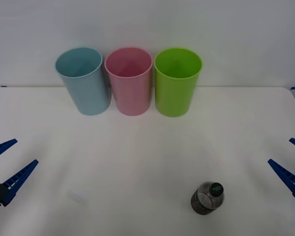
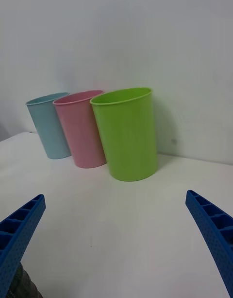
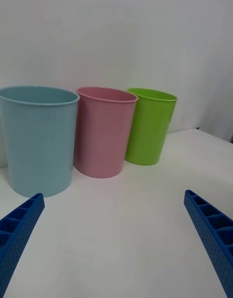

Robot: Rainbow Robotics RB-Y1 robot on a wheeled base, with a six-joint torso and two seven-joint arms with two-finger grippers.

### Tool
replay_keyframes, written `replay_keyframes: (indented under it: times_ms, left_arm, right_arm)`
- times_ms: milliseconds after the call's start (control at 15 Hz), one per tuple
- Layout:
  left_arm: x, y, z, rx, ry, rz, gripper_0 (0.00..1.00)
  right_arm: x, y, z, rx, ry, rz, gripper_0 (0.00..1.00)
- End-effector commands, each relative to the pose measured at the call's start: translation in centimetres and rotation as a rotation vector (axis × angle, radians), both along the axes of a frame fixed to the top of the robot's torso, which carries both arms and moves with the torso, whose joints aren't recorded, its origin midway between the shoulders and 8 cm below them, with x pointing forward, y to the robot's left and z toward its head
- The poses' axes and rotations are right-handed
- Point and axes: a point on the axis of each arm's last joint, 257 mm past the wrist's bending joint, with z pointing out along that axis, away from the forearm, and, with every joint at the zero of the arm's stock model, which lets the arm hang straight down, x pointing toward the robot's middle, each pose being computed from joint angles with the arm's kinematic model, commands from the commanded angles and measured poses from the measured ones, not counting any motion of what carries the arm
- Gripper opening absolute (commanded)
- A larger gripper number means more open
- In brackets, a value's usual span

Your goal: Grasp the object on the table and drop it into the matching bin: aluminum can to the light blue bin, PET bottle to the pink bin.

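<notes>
A small clear PET bottle (image 1: 207,197) with dark liquid and a black cap stands upright near the front edge of the white table (image 1: 147,162), right of centre; a sliver of it shows beside a finger in the right wrist view (image 2: 22,284). The pink bin (image 1: 129,81) (image 2: 82,129) (image 3: 103,131) stands at the back between the light blue bin (image 1: 83,80) (image 2: 48,125) (image 3: 39,138) and a lime green cup. My left gripper (image 1: 4,167) (image 3: 116,244) hangs open at the left edge. My right gripper (image 1: 291,164) (image 2: 116,244) hangs open at the right edge, well right of the bottle. Both are empty.
A lime green cup (image 1: 177,81) (image 2: 127,132) (image 3: 149,125) stands right of the pink bin, the three cups nearly touching in a row by the back wall. Blue tape marks (image 1: 294,88) sit at the far corners. Bare tabletop lies between the cups and the bottle.
</notes>
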Motion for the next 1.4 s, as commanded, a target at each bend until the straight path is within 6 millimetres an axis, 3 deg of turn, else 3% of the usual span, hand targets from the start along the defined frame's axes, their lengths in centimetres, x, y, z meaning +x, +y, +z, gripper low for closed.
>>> replay_keyframes:
  times_ms: [67, 133, 333, 467, 733, 1133, 1400]
  left_arm:
    - [0.0, 0.0, 0.0, 0.0, 0.0, 0.0, 1.0]
    - [0.0, 0.0, 0.0, 0.0, 0.0, 0.0, 1.0]
    - [0.0, 0.0, 0.0, 0.0, 0.0, 0.0, 1.0]
    - [0.0, 0.0, 0.0, 0.0, 0.0, 0.0, 1.0]
    - [0.0, 0.0, 0.0, 0.0, 0.0, 0.0, 1.0]
    - [0.0, 0.0, 0.0, 0.0, 0.0, 0.0, 1.0]
    - [0.0, 0.0, 0.0, 0.0, 0.0, 0.0, 1.0]
  right_arm:
    - [0.0, 0.0, 0.0, 0.0, 0.0, 0.0, 1.0]
    - [-0.1, -0.2, -0.7, -0.012, 0.016, -0.007, 1.0]
    - [-0.3, -0.3, 0.3, -0.055, 0.01, 0.01, 1.0]
    - [-1.1, -0.6, -0.2, -0.085, 0.035, 0.028, 1.0]
    - [-3.3, -1.0, -2.0, -0.15, 0.097, 0.071, 1.0]
    - [-6.1, 0.3, -4.6, -0.234, 0.143, 0.167, 1.0]
    - [-8.0, 1.4, -8.2, -0.299, 0.198, 0.286, 1.0]
